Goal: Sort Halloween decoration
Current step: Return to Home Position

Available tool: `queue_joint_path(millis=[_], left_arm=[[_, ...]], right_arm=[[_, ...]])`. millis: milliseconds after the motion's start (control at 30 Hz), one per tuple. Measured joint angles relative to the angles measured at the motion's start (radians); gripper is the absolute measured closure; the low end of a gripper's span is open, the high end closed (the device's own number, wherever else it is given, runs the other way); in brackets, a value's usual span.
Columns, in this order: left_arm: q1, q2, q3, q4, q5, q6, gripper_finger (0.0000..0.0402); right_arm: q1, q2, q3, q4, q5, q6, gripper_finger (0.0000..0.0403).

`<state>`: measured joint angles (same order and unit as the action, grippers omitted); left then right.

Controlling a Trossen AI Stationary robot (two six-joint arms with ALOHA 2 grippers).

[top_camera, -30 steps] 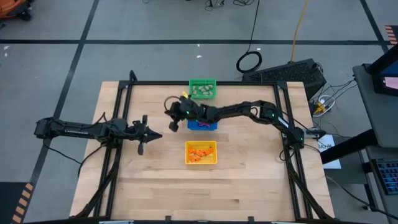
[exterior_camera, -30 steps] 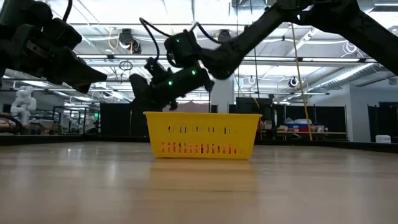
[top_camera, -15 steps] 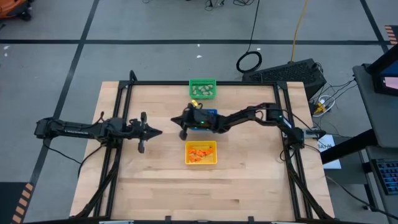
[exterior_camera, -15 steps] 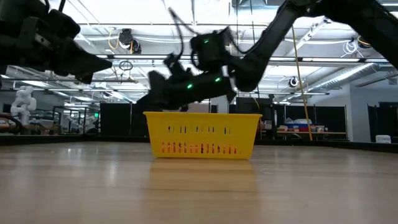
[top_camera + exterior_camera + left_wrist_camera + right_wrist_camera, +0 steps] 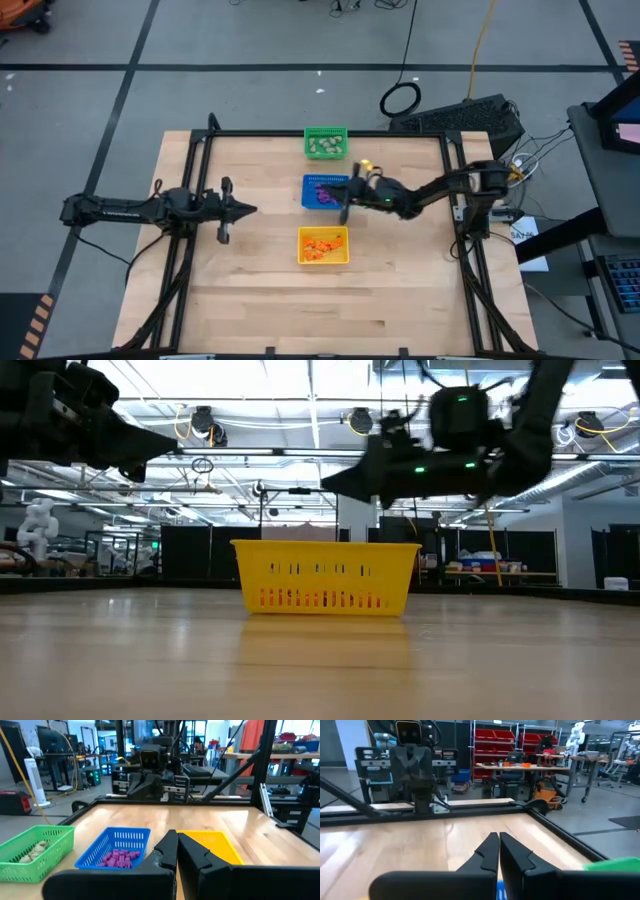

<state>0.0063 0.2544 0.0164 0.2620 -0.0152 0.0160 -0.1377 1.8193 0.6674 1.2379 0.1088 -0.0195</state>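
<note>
Three baskets stand in a row down the table's middle. The green basket (image 5: 326,143) holds pale trinkets (image 5: 34,851), the blue basket (image 5: 325,191) purple ones (image 5: 120,857), and the yellow basket (image 5: 323,245) orange ones (image 5: 322,245). My right gripper (image 5: 342,200) hangs shut and level above the blue basket's right edge, holding nothing; it shows as closed tips in the right wrist view (image 5: 498,837). My left gripper (image 5: 252,209) waits shut at the table's left, pointing at the baskets, with nothing in it (image 5: 176,835).
A black frame (image 5: 300,133) runs round the table's far and side edges. Bare wood lies near the front edge (image 5: 320,310) and left of the baskets. Shelves, benches and other machines fill the room behind (image 5: 495,750).
My right gripper has drawn back toward the table's right edge, from left of the blue basket across it to its right edge. It has levelled out and stayed shut. The baskets have not moved.
</note>
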Motion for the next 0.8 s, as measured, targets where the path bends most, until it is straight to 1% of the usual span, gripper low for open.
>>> queue_joint_path(millis=[200,300,433,533,600,733,800], left_arm=[[0.000,-0.039,0.000,-0.047,-0.034,0.001,0.0391],[0.000,-0.060,0.000,-0.048,-0.053,0.011,0.0391],[0.000,-0.095,0.000,-0.067,-0.055,0.017,0.0391],[0.000,-0.125,0.000,-0.092,-0.058,0.016,0.0391],[0.000,-0.145,0.000,-0.104,-0.071,0.016,0.0391],[0.000,-0.189,0.000,-0.164,-0.112,0.017,0.0391],[0.000,-0.214,0.000,-0.196,-0.132,0.017,0.0391]], right_arm=[[-0.026,-0.219,-0.209,0.000,0.003,-0.001,0.0403],[-0.041,-0.337,-0.314,-0.004,0.048,-0.001,0.0403],[-0.074,-0.503,-0.445,-0.016,0.051,0.005,0.0403],[-0.101,-0.631,-0.521,-0.076,0.042,0.015,0.0403],[-0.122,-0.712,-0.560,-0.140,-0.008,0.026,0.0403],[-0.175,-0.864,-0.597,-0.263,-0.174,0.051,0.0403],[-0.198,-0.934,-0.602,-0.352,-0.193,0.046,0.0403]])
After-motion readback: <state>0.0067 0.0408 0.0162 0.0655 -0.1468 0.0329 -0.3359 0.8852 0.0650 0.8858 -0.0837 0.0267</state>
